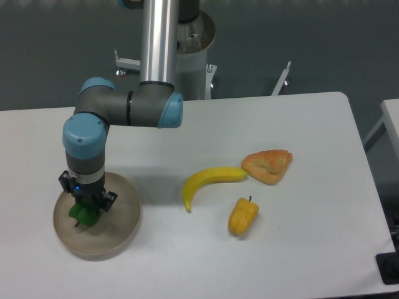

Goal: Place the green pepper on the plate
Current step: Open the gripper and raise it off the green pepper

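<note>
The green pepper (85, 215) shows as a bright green lump inside the beige plate (118, 232) at the table's front left. My gripper (86, 208) points straight down over the plate, its fingers closed around the pepper's top. Most of the pepper is hidden by the gripper body; only its lower part shows, and whether it touches the plate's floor cannot be told.
A yellow banana (209, 182) lies mid-table. To its right rests an orange-brown pastry (268, 165), and a yellow-orange pepper (242, 216) lies in front of them. The arm's base column (163, 40) rises at the back.
</note>
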You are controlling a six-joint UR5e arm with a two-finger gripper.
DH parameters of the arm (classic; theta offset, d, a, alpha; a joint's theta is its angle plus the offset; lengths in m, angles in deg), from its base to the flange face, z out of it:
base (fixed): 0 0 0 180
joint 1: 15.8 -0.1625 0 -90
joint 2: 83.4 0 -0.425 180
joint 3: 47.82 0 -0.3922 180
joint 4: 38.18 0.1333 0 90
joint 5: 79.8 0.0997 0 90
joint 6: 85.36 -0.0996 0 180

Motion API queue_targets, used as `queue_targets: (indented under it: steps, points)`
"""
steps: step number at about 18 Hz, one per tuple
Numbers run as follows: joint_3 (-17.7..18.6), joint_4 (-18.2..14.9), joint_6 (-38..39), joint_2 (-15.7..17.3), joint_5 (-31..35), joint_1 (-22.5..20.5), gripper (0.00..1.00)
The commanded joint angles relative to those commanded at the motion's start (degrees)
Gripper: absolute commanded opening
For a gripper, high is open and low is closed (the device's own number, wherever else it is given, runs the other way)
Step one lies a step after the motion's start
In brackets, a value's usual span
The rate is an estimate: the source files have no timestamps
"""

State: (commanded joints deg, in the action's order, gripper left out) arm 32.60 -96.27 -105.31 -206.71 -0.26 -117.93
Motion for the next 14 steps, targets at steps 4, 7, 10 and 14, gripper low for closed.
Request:
queue_targets:
  steps: [4,7,10,14]
  points:
    - [0.18,-0.09,-0.09,0.53,0.00,-0.09,0.96]
    - [0.26,-0.18,-0.18,1.67,0.09,-0.70,1.00]
    - [0.18,-0.79,-1.83,3.16,0.53,-2.89,1.00]
    - [-0.35,-1.05,-8.69,4.48,1.66,-6.85,1.00]
